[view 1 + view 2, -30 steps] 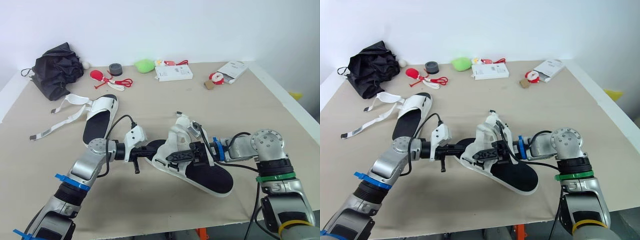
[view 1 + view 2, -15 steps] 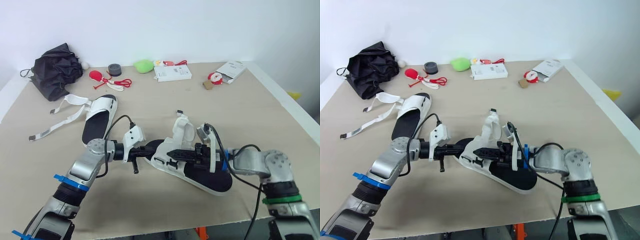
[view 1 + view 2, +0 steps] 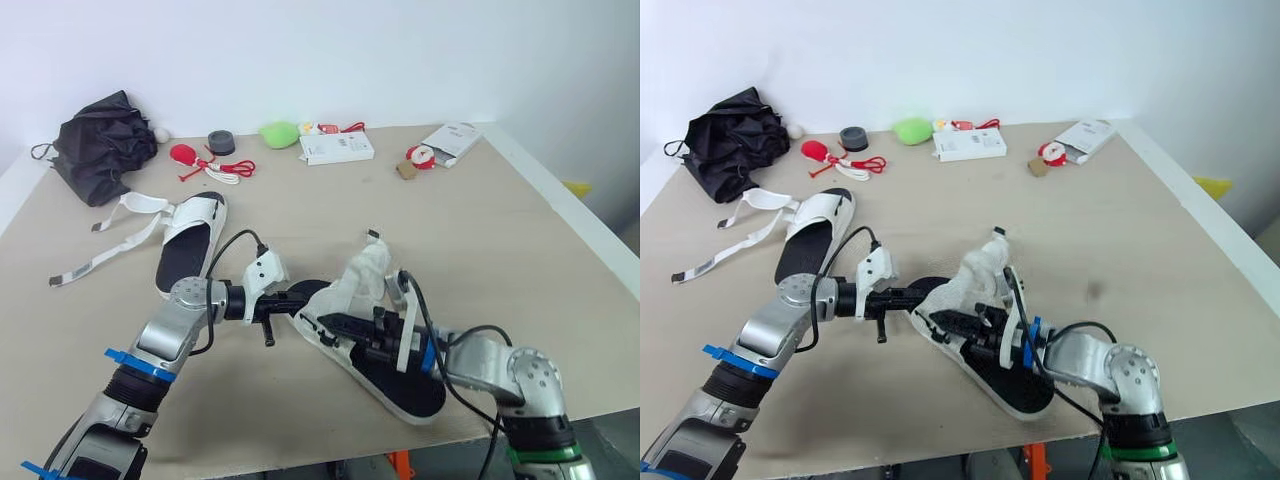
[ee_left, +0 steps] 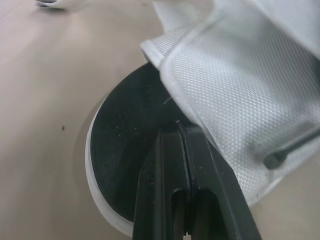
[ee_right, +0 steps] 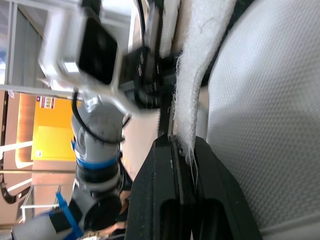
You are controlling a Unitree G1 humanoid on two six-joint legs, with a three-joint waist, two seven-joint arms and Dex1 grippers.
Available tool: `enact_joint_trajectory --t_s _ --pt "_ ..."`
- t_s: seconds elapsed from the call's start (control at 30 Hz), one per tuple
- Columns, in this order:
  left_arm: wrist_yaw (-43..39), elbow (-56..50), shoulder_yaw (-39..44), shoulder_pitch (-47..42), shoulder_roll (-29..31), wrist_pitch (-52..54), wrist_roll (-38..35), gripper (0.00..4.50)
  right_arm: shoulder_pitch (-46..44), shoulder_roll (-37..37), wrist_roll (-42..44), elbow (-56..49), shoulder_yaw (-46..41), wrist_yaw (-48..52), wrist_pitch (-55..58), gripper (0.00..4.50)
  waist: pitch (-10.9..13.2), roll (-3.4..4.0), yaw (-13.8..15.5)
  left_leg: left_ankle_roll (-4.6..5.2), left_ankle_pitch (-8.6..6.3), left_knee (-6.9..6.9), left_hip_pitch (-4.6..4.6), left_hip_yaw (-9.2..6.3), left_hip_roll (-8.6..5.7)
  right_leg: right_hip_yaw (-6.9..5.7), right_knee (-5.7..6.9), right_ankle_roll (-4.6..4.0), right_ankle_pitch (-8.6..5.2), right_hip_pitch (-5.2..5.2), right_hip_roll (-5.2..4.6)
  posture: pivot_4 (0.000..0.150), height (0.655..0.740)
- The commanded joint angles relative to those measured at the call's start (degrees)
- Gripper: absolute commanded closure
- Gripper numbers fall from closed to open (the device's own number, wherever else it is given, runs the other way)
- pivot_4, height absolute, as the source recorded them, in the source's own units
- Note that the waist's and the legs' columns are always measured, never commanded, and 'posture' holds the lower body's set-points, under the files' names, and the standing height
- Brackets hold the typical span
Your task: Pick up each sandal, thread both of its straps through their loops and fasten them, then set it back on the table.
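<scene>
A white sandal (image 3: 385, 375) with a black insole lies near the table's front edge. Its mesh upper (image 3: 362, 280) stands up at the middle. My left gripper (image 3: 298, 298) is shut, its tips (image 4: 176, 126) pressed on the insole's end just under the mesh flap (image 4: 240, 85). My right gripper (image 3: 328, 322) reaches across the insole and is shut on a fuzzy white strap (image 5: 192, 100) of this sandal. The second sandal (image 3: 190, 245) lies flat at the left, its two straps (image 3: 110, 235) loose on the table.
Along the back stand a black folded umbrella (image 3: 95, 145), a red item with cord (image 3: 190, 153), a grey tape roll (image 3: 222, 143), a green lump (image 3: 278, 132), a white box (image 3: 335, 147) and another box (image 3: 450, 140). The table's front edge (image 3: 560, 215) is close.
My right arm dropped toward the table's front edge and now lies along the insole. The sandal's far end swung nearer the front edge, and the upper's strap folded over. The left gripper stayed.
</scene>
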Motion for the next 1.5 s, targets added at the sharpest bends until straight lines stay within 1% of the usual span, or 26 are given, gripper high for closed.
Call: enact_joint_trajectory --t_s 0.03,0.13,0.27,0.3,0.33,0.37,0.4,0.47,0.53,0.57,0.6,0.67,0.8,0.9,1.13,1.5 --pt "0.85 2.56 -1.66 2.21 1.35 1.87 2.5 4.5 2.24 -0.99 1.01 -3.72 4.7 -2.64 -0.64 4.44 -0.05 -0.02 0.0 0.01 -0.01 -0.01 0.0 -0.02 0.01 0.0 0.0 -0.04 -0.03 0.0 0.01 0.15 0.74" --pt "0.85 2.51 -1.73 2.26 1.29 1.95 2.51 4.5 0.25 -6.92 1.01 -6.12 7.46 -4.23 -0.3 4.44 -0.12 0.12 0.01 0.08 -0.05 -0.02 0.0 -0.01 0.03 0.0 0.0 -0.09 -0.06 -0.01 0.04 0.15 0.74" --pt "0.88 2.83 -1.94 1.93 1.13 1.88 2.52 4.5 -1.92 -11.02 1.01 -8.38 8.87 -5.22 -2.67 4.44 -0.18 0.12 0.21 0.09 -0.07 -0.02 -0.02 0.0 -0.05 -0.02 -0.02 -0.04 -0.11 0.01 -0.03 0.15 0.74" --pt "0.86 2.93 -1.98 1.82 1.1 1.82 2.53 4.5 -2.23 -11.38 0.15 -8.69 8.68 -5.64 -3.6 4.12 -0.17 0.11 0.21 0.09 -0.07 -0.02 -0.02 0.01 -0.05 -0.02 -0.02 -0.03 -0.11 0.01 -0.04 0.15 0.74" --pt "0.84 3.0 -2.0 1.72 1.06 1.82 2.51 4.5 -2.37 -11.54 0.25 -8.73 8.4 -5.05 -4.22 3.7 -0.17 0.11 0.23 0.08 -0.07 -0.02 -0.02 0.01 -0.06 -0.02 -0.02 -0.03 -0.11 0.01 -0.04 0.15 0.74" --pt "0.82 3.05 -2.02 1.64 1.01 1.83 2.5 4.5 -2.83 -11.96 0.49 -9.35 8.18 -3.82 -4.37 3.5 -0.18 0.11 0.23 0.08 -0.07 -0.02 -0.02 0.02 -0.06 -0.02 -0.02 -0.02 -0.12 0.01 -0.04 0.15 0.74" --pt "0.76 3.14 -2.04 1.58 1.0 1.78 2.49 4.5 -3.42 -12.75 0.49 -10.06 8.29 -3.39 -4.68 2.89 -0.17 0.11 0.24 0.08 -0.07 -0.02 -0.01 0.03 -0.06 -0.01 -0.01 -0.02 -0.12 0.01 -0.03 0.15 0.74" --pt "0.71 3.28 -2.09 1.43 0.89 1.77 2.48 4.5 -4.27 -14.35 0.81 -11.83 7.22 -0.61 -4.61 2.38 -0.17 0.12 0.23 0.08 -0.07 -0.02 0.0 0.02 -0.05 -0.01 -0.01 -0.02 -0.11 0.01 -0.02 0.15 0.74" --pt "0.63 3.36 -2.17 1.32 0.85 1.67 2.49 4.5 -4.5 -17.57 -0.25 -13.27 5.53 4.79 -2.38 1.97 -0.16 0.13 0.24 0.08 -0.07 0.0 0.02 0.0 -0.04 -0.01 0.02 -0.02 -0.09 0.01 -0.01 0.15 0.74" --pt "0.66 3.44 -2.2 1.24 0.77 1.68 2.45 4.5 -4.12 -19.2 0.13 -13.18 4.35 7.08 -2.18 1.42 -0.16 0.13 0.25 0.08 -0.07 0.0 0.02 0.01 -0.05 -0.01 0.02 -0.02 -0.09 0.01 -0.01 0.15 0.74" --pt "0.68 3.5 -2.27 1.18 0.68 1.65 2.45 4.5 -3.91 -21.03 -0.27 -13.13 3.39 9.39 -1.68 1.08 -0.16 0.12 0.28 0.08 -0.07 0.01 0.02 0.0 -0.05 -0.01 0.02 -0.02 -0.09 0.02 0.0 0.15 0.74" --pt "0.73 3.64 -2.35 1.05 0.49 1.62 2.46 4.5 -3.9 -24.89 -2.92 -14.46 1.12 16.47 0.55 1.08 -0.14 0.15 0.51 0.08 -0.07 0.01 0.01 0.01 -0.05 -0.01 0.02 -0.02 -0.09 0.01 -0.03 0.15 0.74" --pt "0.76 3.9 -2.34 0.87 0.34 1.49 2.48 4.5 -3.22 -30.14 -7.34 -16.89 -2.15 26.43 2.45 1.08 -0.12 0.16 0.65 0.08 -0.07 0.03 0.0 0.01 -0.06 -0.01 0.02 -0.01 -0.08 0.0 -0.01 0.15 0.74" --pt "0.75 3.98 -2.34 0.82 0.31 1.43 2.5 4.5 -2.49 -32.2 -10.37 -17.86 -2.97 31.12 2.34 1.08 -0.12 0.14 0.68 0.08 -0.07 0.04 0.01 0.0 -0.04 -0.04 0.02 -0.01 -0.08 0.0 0.01 0.15 0.74" --pt "0.74 4.02 -2.34 0.8 0.31 1.41 2.49 4.5 -1.6 -33.14 -13.39 -18.14 -2.89 35.19 1.14 1.08 -0.11 0.13 0.68 0.07 -0.06 0.04 0.02 0.02 -0.05 -0.01 0.03 0.02 -0.06 0.0 0.01 0.15 0.74" --pt "0.74 4.02 -2.35 0.8 0.31 1.41 2.49 4.5 -1.35 -33.5 -14.32 -18.21 -2.69 36.4 0.54 1.08 -0.1 0.13 0.68 0.07 -0.06 0.05 0.02 0.02 -0.06 -0.01 0.03 0.02 -0.06 0.0 0.01 0.15 0.74"
